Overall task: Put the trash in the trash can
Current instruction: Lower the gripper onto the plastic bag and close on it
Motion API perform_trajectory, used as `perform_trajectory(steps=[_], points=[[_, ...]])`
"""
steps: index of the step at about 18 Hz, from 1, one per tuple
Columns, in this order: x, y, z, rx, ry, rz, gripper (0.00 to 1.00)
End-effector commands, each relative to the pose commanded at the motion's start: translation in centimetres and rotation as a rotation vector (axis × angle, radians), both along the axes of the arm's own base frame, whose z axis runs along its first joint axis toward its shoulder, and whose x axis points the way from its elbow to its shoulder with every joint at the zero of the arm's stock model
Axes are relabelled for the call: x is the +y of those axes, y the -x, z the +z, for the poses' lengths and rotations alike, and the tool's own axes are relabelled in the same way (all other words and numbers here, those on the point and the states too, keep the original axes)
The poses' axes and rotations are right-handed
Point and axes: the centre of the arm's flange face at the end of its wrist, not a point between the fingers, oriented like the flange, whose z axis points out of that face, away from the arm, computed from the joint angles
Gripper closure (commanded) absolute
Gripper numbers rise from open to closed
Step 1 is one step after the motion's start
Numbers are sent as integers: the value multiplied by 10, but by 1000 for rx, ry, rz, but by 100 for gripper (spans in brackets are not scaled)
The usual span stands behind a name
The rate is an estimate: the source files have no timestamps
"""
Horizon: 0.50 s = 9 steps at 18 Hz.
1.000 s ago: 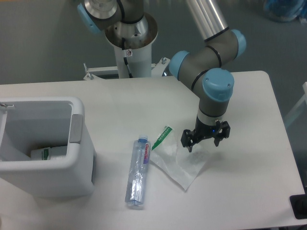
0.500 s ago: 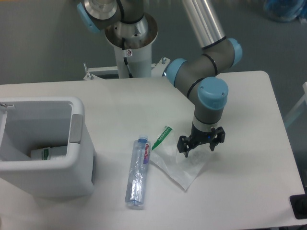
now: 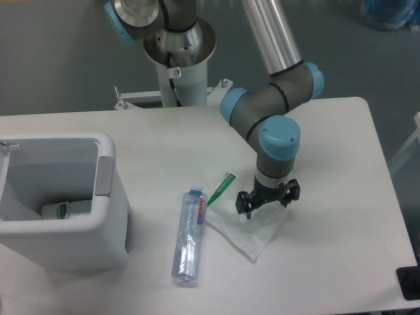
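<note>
1. The tabletop [image 3: 328, 275] is white and carries all the things of the task.
2. The trash can [image 3: 105, 216] stands at the left edge. Its opening faces up, so trash can drop in from above. A white item with green print [image 3: 65, 209] already lies inside, at the bottom.
3. The robot arm [image 3: 275, 111] reaches down from the back to the right part of the tabletop.
4. The flattened clear bottle [image 3: 188, 236] with its blue cap lies flat between the trash can and the wrapper, near both.
5. The crumpled clear wrapper [image 3: 246, 230] lies just right of the bottle, its green-white strip [image 3: 222, 187] pointing up-right.
6. The end effector [image 3: 268, 199] hangs over the upper right part of the wrapper, fingers apart and holding nothing. I judge it is lining up to take the wrapper first. The bottle lies on the way to the can, so a lift is needed.
</note>
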Motion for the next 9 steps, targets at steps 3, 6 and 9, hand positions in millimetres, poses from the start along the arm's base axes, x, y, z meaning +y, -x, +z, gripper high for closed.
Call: perform_trajectory(steps=[3,6,9], points=[[1,-2,3,4,-2,2,36],[0,-5,5,3,-1,0,60],[0,-3,14,16,-8,-3,77]])
